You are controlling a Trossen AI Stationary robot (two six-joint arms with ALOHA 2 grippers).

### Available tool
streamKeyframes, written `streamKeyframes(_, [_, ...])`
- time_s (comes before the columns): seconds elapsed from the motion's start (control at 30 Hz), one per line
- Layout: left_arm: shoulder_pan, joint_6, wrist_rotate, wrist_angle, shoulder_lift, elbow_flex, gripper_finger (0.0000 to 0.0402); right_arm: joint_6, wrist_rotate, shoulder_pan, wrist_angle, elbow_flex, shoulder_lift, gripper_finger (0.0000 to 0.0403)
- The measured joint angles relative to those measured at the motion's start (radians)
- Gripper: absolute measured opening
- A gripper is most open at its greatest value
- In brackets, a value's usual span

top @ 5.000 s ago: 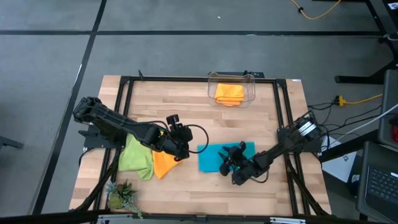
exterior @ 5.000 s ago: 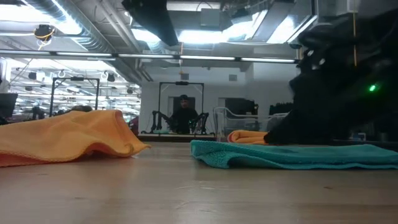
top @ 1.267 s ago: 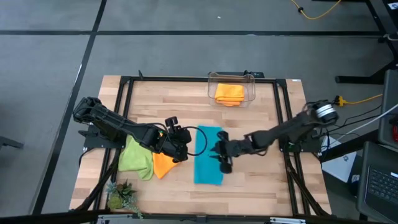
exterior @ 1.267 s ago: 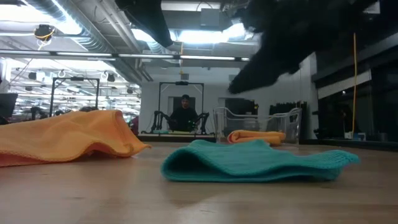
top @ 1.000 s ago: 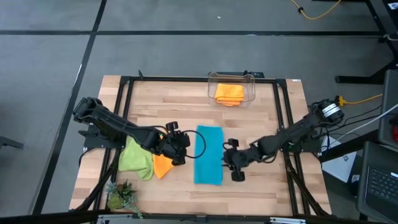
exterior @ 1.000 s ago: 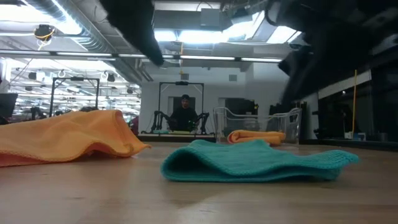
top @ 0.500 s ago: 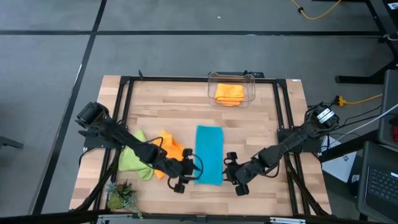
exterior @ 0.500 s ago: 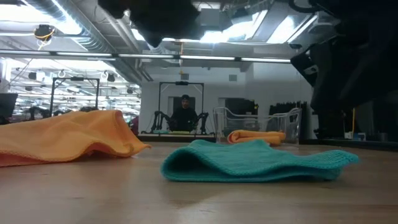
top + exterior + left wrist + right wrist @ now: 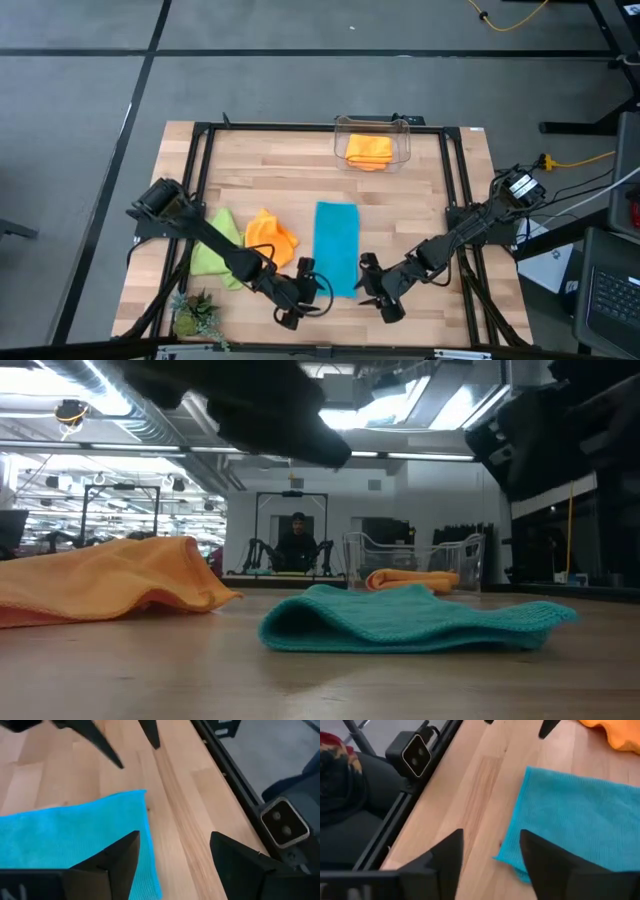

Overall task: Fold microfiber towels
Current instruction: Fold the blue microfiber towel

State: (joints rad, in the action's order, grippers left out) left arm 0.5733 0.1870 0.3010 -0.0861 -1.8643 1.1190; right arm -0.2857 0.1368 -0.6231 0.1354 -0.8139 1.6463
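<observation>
turquoise towel: folded into a long narrow strip, flat at counter centre | loose orange towel: crumpled heap just left of it | lime green towel: rumpled, touching that orange heap's left side | second orange towel: folded, inside the clear bin at the far edge

Grey floor; ceiling lights; person at back.
</observation>
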Motion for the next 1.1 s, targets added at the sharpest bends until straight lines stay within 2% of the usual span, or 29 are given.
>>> streamKeyframes(0.13, [0.0, -0.039, -0.013, -0.007, -0.016, 0.0, 0.0234, 0.032, 0.0, 0.0, 0.008, 0.0, 0.0, 0.0252])
streamKeyframes(0.23, [-0.008, -0.041, -0.014, -0.004, -0.044, 0.0, 0.0236, 0.083, 0.001, 0.0, 0.016, 0.0, 0.009, 0.0266])
streamKeyframes(0.43, [-0.019, -0.041, -0.014, 0.002, -0.123, 0.0, 0.0234, 0.088, 0.001, 0.0, 0.039, 0.0, 0.103, 0.0264])
streamKeyframes(0.57, [-0.019, -0.04, -0.011, 0.022, -0.128, 0.0, 0.0236, 0.119, 0.072, 0.0, 0.039, 0.0, 0.164, 0.026])
streamKeyframes(0.67, [-0.019, -0.04, -0.005, 0.057, -0.128, 0.0, 0.0234, 0.144, 0.08, 0.002, 0.05, 0.0, 0.204, 0.026])
streamKeyframes(1.1, [-0.027, -0.037, -0.005, 0.113, -0.14, 0.002, 0.0233, 0.104, 0.083, 0.005, 0.063, -0.003, 0.236, 0.0259])
